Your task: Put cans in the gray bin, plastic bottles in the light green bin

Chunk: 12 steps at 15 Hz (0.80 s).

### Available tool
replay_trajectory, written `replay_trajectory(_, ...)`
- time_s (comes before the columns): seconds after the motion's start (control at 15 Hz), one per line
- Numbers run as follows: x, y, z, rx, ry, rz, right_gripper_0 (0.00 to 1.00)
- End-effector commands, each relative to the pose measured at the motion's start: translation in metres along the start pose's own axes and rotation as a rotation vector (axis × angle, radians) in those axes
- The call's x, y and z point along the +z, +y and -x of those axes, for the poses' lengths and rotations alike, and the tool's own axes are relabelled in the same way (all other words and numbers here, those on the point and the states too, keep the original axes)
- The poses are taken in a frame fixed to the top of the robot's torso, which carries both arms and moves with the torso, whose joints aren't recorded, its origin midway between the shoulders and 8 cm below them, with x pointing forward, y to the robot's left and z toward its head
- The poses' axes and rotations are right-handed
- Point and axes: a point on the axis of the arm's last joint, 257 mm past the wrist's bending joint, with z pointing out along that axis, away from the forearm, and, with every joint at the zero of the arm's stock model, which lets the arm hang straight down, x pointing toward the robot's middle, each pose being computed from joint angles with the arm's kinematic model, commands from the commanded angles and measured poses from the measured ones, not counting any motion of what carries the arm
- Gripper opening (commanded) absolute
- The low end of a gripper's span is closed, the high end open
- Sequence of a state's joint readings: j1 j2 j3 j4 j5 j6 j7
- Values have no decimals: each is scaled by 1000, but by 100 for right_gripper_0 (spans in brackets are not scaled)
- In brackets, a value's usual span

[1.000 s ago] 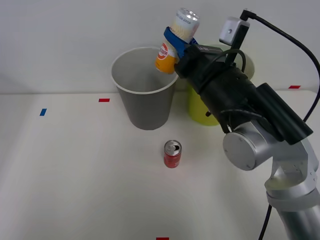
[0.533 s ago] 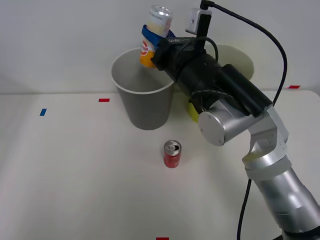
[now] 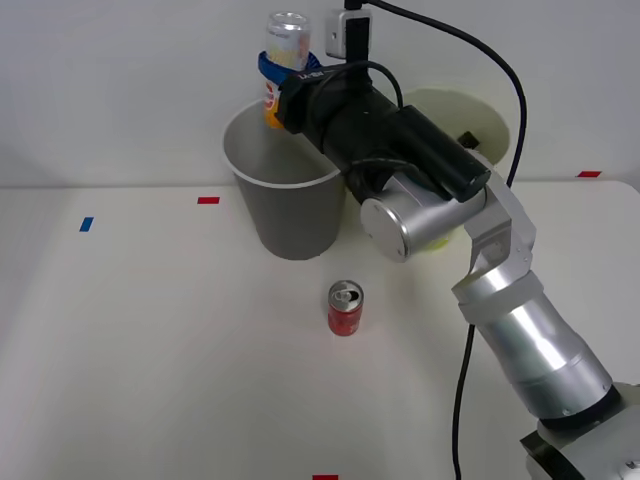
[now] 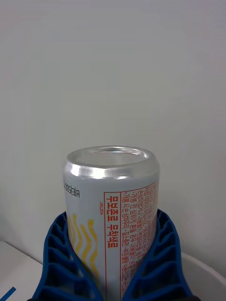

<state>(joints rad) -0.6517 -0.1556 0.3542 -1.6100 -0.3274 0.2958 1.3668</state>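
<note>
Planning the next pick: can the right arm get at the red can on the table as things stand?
Probably yes, but not right away. The red can stands upright in the open with nothing beside it, but the right tool is shut on the tall can above the gray bin.

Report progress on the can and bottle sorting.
A dark item is already in the light green bin. In hand: the right gripper is shut on the tall slim white can with an orange end, held upright over the round gray plastic bin. Left: releasing it, then the short red can standing on the white table. No bottles visible.
</note>
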Motion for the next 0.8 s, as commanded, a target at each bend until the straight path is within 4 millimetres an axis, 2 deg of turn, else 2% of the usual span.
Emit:
replay_trajectory(0.07, 2, 3, -1, -25, 1, -1, 26)
replay_trajectory(0.13, 2, 4, 1, -31, -6, -2, 65)
replay_trajectory(0.2, 3, 6, 1, -38, -7, -4, 100)
replay_trajectory(0.6, 5, 14, 1, -7, -11, 5, 100)
replay_trajectory(0.8, 3, 11, 1, -21, -16, 1, 100)
